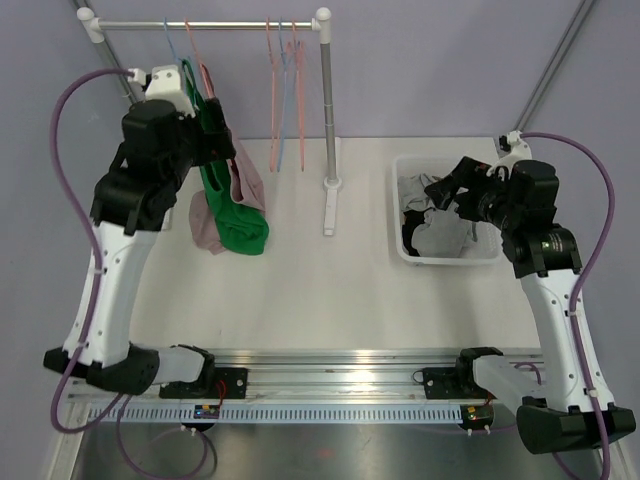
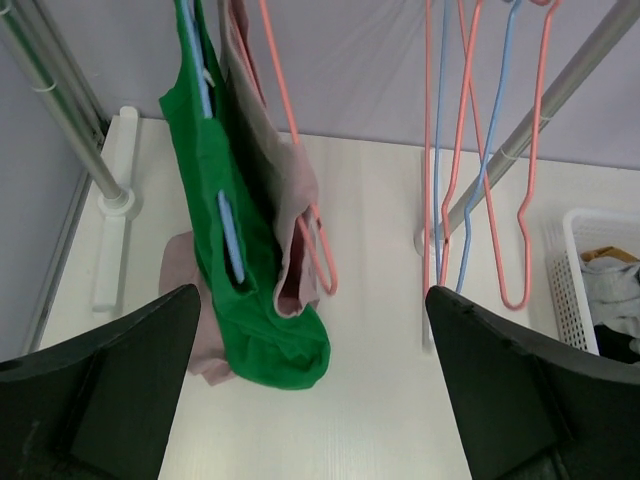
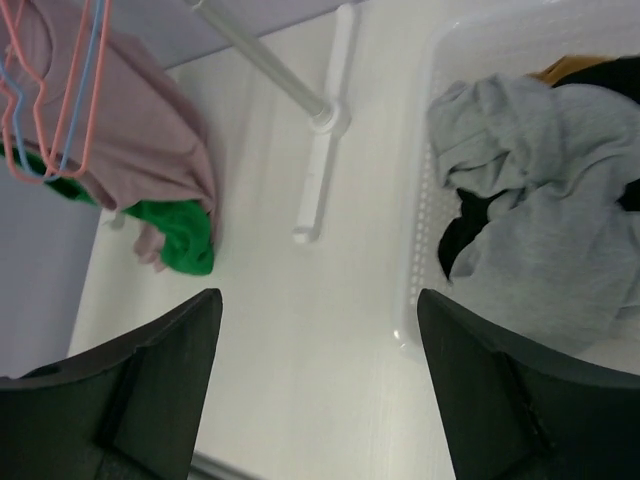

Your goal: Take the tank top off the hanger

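Arms: you had both bases at the near table edge, the left arm reaching up toward the rack, the right arm out over the basket.
Left gripper (image 2: 312, 400): spread wide and empty, fingers framing the hanging clothes without touching them.
Right gripper (image 3: 318, 390): spread too, nothing between its fingers, poised by the near rim of the white basket (image 1: 497, 258).
Basket contents: grey garment (image 3: 540, 230) lay crumpled inside with something black under it; whether it counted as a finished item you could not tell from these views.
Green tank top (image 2: 235, 250): hung on a blue hanger (image 2: 203, 80) at the left end of the rail (image 1: 205, 23), its hem bunched on the table.
Pink garment (image 2: 285, 190): hung just behind the green one, on a pink hanger, touching it.
Empty hangers (image 1: 284, 95): pink and blue, farther along the rail.
Progress: by my reading, the green top was not yet off its hanger; you had the grasp, the lift clear and the drop all left.
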Controlling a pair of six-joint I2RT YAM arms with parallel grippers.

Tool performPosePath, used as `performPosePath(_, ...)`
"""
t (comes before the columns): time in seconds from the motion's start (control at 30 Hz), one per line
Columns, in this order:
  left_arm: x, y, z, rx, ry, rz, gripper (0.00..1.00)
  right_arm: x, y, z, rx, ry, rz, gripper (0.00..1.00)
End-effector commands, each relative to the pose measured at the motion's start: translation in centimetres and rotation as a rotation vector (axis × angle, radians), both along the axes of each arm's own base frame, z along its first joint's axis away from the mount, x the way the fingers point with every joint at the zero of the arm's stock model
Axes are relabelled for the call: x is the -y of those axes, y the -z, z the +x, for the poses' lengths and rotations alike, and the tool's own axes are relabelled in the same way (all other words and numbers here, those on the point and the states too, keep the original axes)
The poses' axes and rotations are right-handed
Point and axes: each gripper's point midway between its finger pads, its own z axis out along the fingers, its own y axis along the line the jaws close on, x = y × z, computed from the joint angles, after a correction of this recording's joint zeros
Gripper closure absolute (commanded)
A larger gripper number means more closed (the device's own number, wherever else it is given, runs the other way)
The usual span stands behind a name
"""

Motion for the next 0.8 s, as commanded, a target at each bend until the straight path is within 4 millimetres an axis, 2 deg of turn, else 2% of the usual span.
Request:
performPosePath(0.0, 0.3, -3.7, 3.6, 0.113, -0.033, -0.01, 0.01, -3.7, 1.0, -1.2, -0.03, -0.183, 0.126, 0.15)
performPosePath(0.03, 0.4, -4.1, 4.5, 0.128, -0.043, -0.007, 0.01, -4.0, 2.0, -1.6, -0.053, -0.206, 0.142, 0.18)
performPosePath(0.07, 0.4, -3.9, 6.0, 0.124, -0.068, 0.005, 0.01, -4.3, 2.1, -2.1, -0.052, -0.215, 0.157, 0.2)
performPosePath(0.13, 0.2, -4.2, 7.4, 0.131, -0.1, 0.019, 0.01, -4.6, 3.1, -2.6, -0.067, -0.238, 0.167, 0.22)
performPosePath(0.17, 0.2, -3.8, 8.9, 0.122, -0.124, 0.033, 0.01, -4.7, 2.9, -2.9, -0.059, -0.243, 0.167, 0.22)
performPosePath(0.2, 0.2, -4.0, 9.5, 0.126, -0.131, 0.039, 0.02, -4.7, 3.1, -3.2, -0.059, -0.249, 0.165, 0.22)
performPosePath(0.23, 0.3, -3.7, 10.4, 0.119, -0.132, 0.054, 0.05, -4.7, 3.1, -3.3, -0.056, -0.248, 0.164, 0.22)
performPosePath(0.33, 0.5, -3.3, 12.8, 0.114, -0.154, 0.092, 0.19, -4.9, 2.4, -4.0, -0.031, -0.262, 0.174, 0.23)
performPosePath(0.4, 0.3, -2.8, 14.3, 0.103, -0.179, 0.108, 0.23, -5.3, 1.9, -4.4, -0.022, -0.282, 0.18, 0.23)
performPosePath(0.63, -1.3, 0.3, 17.2, 0.052, -0.236, 0.127, 0.34, -5.5, 1.3, -4.7, 0.005, -0.293, 0.156, 0.17)
performPosePath(0.7, -1.8, 0.9, 17.6, 0.039, -0.248, 0.133, 0.35, -5.6, 1.6, -4.6, 0.002, -0.293, 0.152, 0.16)
performPosePath(0.77, -1.6, 1.8, 18.0, 0.025, -0.236, 0.137, 0.41, -5.6, 2.0, -4.3, -0.011, -0.29, 0.148, 0.16)
